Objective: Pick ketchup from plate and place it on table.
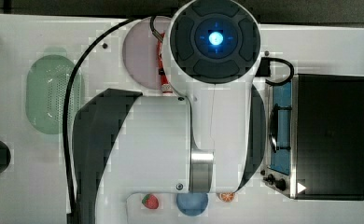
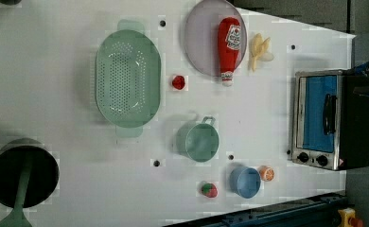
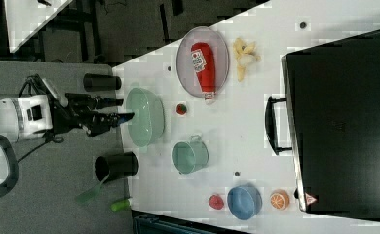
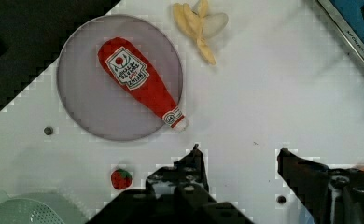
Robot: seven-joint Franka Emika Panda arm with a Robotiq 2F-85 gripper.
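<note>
The ketchup (image 4: 143,84) is a slender red bottle with a white label. It lies flat on the pale lilac-grey plate (image 4: 87,98), and its whitish cap pokes over the rim onto the white table (image 4: 264,93). The left view shows the ketchup (image 2: 228,47) on the plate (image 2: 201,38) near the table's far edge. In the top view my arm hides most of the ketchup (image 1: 162,65) and part of the plate (image 1: 138,51). My gripper (image 4: 240,151) is open and empty, well above the table and off the cap end of the bottle. The right view shows the gripper (image 3: 124,109) far from the ketchup (image 3: 205,66).
A peeled banana (image 2: 259,49) lies beside the plate. A small round red item (image 2: 178,82) sits between the plate and the green basket (image 2: 127,78). A green cup (image 2: 197,140), blue bowl (image 2: 245,182), orange slice (image 2: 267,173), strawberry (image 2: 209,190), toaster oven (image 2: 329,120) and black pot (image 2: 21,172) stand around.
</note>
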